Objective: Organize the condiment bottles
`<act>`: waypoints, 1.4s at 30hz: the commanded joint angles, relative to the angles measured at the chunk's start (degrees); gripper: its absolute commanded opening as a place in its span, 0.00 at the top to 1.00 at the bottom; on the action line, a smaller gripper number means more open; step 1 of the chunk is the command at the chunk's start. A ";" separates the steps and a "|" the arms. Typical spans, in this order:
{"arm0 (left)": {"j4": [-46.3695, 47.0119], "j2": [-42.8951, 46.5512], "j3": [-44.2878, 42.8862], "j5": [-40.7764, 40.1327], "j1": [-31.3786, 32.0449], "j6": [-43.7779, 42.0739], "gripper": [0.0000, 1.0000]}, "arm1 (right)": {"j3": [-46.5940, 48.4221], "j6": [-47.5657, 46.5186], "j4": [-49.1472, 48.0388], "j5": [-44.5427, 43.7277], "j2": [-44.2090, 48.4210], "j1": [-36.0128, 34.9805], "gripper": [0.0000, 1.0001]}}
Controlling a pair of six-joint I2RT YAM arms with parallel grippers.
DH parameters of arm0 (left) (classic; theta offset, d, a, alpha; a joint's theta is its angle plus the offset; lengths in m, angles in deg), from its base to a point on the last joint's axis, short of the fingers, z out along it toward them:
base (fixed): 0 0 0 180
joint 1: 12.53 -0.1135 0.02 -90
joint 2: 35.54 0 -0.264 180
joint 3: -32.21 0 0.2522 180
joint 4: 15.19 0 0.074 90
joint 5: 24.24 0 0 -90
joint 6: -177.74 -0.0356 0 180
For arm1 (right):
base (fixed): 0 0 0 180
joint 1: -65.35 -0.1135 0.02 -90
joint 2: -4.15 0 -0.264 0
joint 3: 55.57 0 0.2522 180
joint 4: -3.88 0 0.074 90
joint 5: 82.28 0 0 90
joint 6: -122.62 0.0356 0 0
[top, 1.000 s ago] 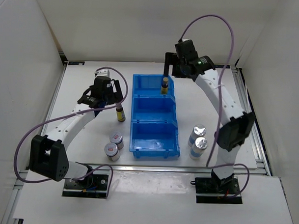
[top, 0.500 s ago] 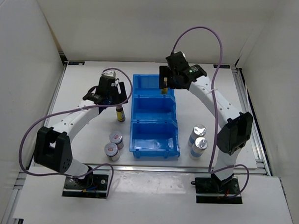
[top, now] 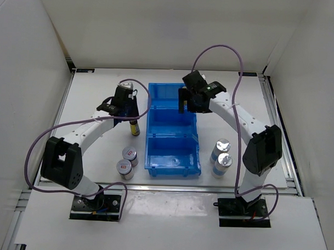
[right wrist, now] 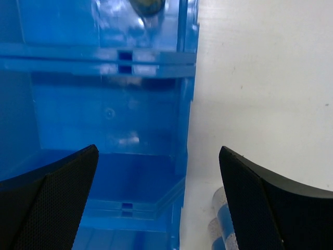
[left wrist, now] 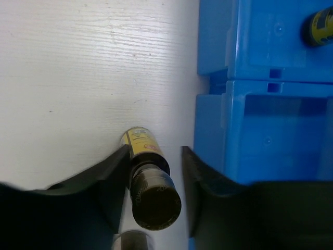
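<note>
One slim dark-brown bottle (top: 134, 127) (left wrist: 148, 172) with a yellow label stands on the table just left of the blue bin (top: 172, 171). My left gripper (top: 132, 118) (left wrist: 155, 151) straddles it. The left finger (left wrist: 112, 174) touches the bottle, and a thin gap remains at the right finger (left wrist: 195, 179). A second brown bottle (left wrist: 318, 26) (right wrist: 148, 5) stands in the bin's far compartment. My right gripper (top: 184, 103) (right wrist: 156, 151) hangs wide open and empty over the bin's middle compartment. Two blue-white jars (top: 223, 147) (right wrist: 223, 224) stand right of the bin. Two red-marked jars (top: 129, 155) stand to its left front.
The bin (left wrist: 250, 62) (right wrist: 104, 120) has three compartments in a row running away from the arm bases. White walls enclose the table on three sides. Purple cables arc above both arms.
My left gripper's jaws have narrowed around the brown bottle on the table. My right gripper has drawn back from the bottle in the far compartment toward the middle one, still open.
</note>
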 commanded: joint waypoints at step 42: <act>-12.67 -30.40 -63.39 2.09 4.17 -5.29 0.89 | -20.87 6.05 -4.14 0.46 18.29 9.31 0.00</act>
